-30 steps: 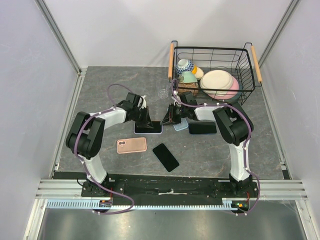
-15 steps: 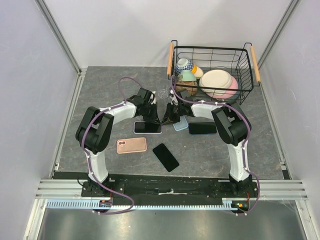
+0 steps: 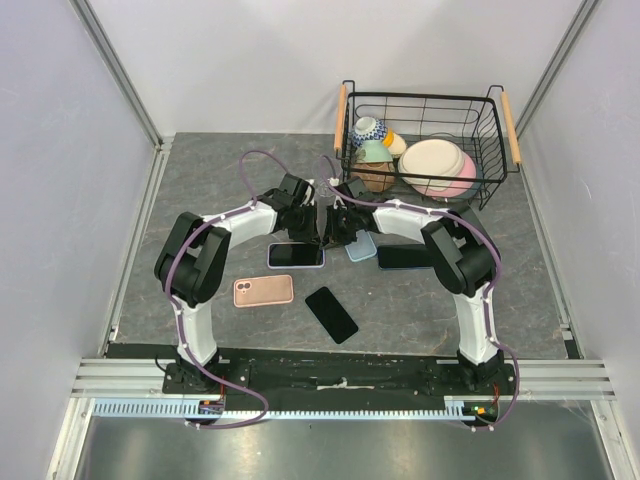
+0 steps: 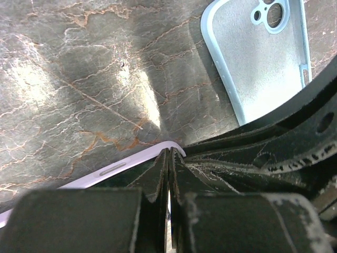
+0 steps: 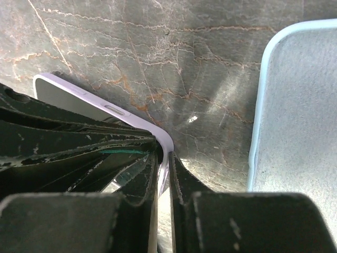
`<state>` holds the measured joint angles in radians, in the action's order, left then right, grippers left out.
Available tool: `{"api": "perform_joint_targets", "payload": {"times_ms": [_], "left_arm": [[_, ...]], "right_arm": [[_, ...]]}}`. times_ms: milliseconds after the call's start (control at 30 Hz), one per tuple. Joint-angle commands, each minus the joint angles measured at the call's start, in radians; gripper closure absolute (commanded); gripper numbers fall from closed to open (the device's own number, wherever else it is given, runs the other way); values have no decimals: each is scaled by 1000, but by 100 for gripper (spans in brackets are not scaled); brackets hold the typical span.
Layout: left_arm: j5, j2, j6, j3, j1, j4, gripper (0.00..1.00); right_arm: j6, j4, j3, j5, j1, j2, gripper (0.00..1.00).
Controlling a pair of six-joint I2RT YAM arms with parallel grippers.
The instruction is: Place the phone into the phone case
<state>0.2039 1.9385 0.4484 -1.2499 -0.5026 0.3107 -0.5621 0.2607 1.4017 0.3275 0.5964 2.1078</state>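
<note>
The phone [image 3: 296, 256] lies on the grey marbled worktop [image 3: 200, 180], its far right corner hidden beneath both wrists. The left pincer [image 4: 168, 152], its arm bent inward, is pressed shut at that lavender corner. The right pincer [image 5: 164, 158] nips the same corner. The pale blue phone case [image 5: 300, 105] lies just beside, cut off.

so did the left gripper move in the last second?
Yes. Against the lavender-edged phone, which stayed put, the left gripper shifted right and slightly toward the basket, from over the phone's middle to its right end.
</note>
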Motion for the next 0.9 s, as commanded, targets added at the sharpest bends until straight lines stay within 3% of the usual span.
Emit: {"api": "perform_joint_targets", "payload": {"times_ms": [0,400,467,533,633,800,867], "left_arm": [[-55,48,-30,24,-19,73,98],[-124,-221,-22,125,-7,-1,93],[-129,-269,-17,164,7,-19,90],[-127,-337,-13,202,22,-42,78],[-130,-420,-1,251,42,-70,70],[-100,-510,22,317,91,-99,61],[-60,-536,27,352,111,-113,51]], "right_arm": [[90,9,-40,-275,40,93,94],[82,5,-86,-231,40,-41,91],[80,2,-99,-225,40,-78,91],[82,-6,-107,-223,40,-118,90],[74,-21,-135,-219,40,-181,88],[51,-54,-191,-183,39,-270,83],[45,-87,-224,-148,33,-314,81]]}}
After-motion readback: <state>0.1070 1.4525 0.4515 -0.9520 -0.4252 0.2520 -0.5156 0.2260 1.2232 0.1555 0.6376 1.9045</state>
